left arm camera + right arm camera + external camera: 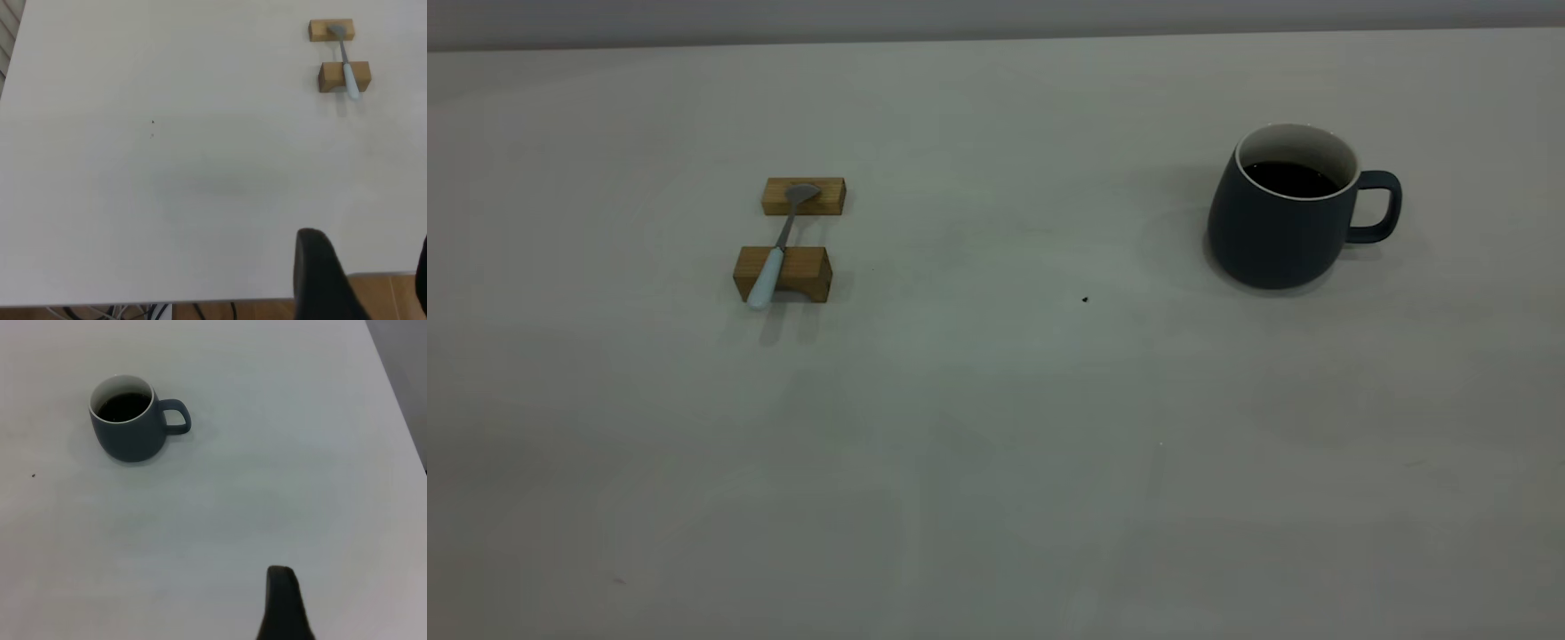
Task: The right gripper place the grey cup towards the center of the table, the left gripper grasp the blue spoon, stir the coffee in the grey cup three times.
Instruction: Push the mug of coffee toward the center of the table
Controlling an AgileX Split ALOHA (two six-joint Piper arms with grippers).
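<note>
The grey cup [1280, 227] stands upright at the table's [996, 462] three o'clock, handle pointing three o'clock, holding dark coffee [1289, 180]. The blue spoon [778, 253] bridges two wooden blocks [783, 274] at nine o'clock.

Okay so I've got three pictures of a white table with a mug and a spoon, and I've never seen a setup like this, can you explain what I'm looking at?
This is a two-armed robot at a table. The wide picture comes from a camera outside the robot; neither arm appears in it. The other two come from cameras on each arm's wrist; the black shapes at their lower edges are probably parts of the jaws, too little to tell if open.

The grey cup holds dark coffee and stands toward the right arm's side, handle pointing away from the centre. The blue spoon lies bridged across two wooden blocks on the left arm's side. Nothing is held yet.
</note>
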